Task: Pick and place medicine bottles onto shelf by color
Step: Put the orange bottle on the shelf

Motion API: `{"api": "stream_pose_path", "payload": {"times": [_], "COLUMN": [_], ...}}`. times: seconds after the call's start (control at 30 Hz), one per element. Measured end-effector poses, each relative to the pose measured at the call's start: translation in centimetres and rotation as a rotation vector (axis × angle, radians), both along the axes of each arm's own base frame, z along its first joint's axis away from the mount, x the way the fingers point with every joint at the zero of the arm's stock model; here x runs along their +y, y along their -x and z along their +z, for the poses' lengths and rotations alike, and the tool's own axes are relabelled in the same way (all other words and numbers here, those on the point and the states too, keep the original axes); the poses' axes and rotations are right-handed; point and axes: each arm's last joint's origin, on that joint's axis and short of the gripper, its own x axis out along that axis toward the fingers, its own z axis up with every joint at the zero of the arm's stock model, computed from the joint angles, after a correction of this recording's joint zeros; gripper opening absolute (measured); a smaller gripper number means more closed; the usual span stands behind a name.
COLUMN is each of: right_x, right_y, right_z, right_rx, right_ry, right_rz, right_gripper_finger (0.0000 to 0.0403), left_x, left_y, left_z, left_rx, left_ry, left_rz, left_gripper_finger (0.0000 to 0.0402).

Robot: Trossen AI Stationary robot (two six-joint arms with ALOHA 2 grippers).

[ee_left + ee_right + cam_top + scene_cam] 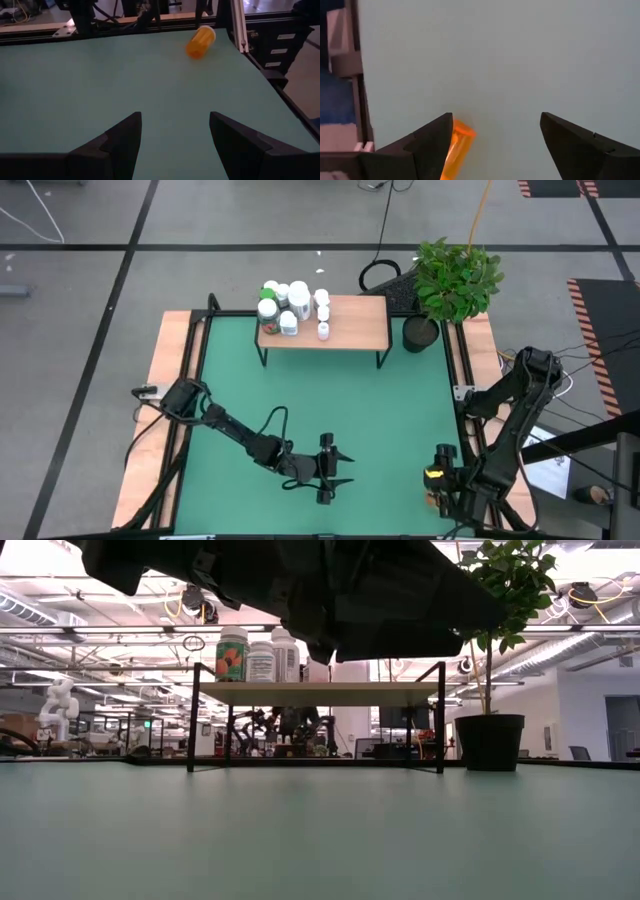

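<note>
An orange bottle (200, 42) lies tipped on the green tabletop (390, 420) by the right gripper (440, 477), jaws apart over it; the left gripper (338, 469) hovers nearby, jaws apart.

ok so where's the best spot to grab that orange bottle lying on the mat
Probably across the middle of the orange bottle's body, coming straight down from above. It lies on its side on the green mat near the right edge, so the round sides face outward for the fingers. The right gripper hangs open just above it, the bottle beside one finger.
</note>
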Motion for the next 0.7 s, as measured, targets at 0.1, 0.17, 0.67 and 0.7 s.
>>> {"api": "stream_pose_path", "payload": {"times": [0.1, 0.17, 0.67, 0.7], "right_x": [0.0, 0.3, 2.2, 2.2], "right_y": [0.2, 0.4, 0.4, 0.4], "right_z": [-0.1, -0.1, -1.7, -1.9], "right_rx": [0.078, 0.157, 0.175, 0.187], "right_ry": [-0.064, -0.134, -0.190, -0.181], "right_rz": [-0.109, -0.156, -0.227, -0.229], "right_gripper_finger": [0.0293, 0.0289, 0.0283, 0.0283], "left_x": [0.0, 0.1, 0.3, 0.4], "left_y": [0.0, -0.1, -0.2, -0.2], "left_z": [0.0, 0.0, -1.0, -1.0], "left_rx": [0.001, 0.001, 0.033, 0.038], "left_ry": [0.011, 0.021, 0.013, 0.011], "left_rz": [0.004, 0.011, 0.019, 0.020], "left_gripper_finger": [0.0237, 0.0237, 0.0237, 0.0237]}}
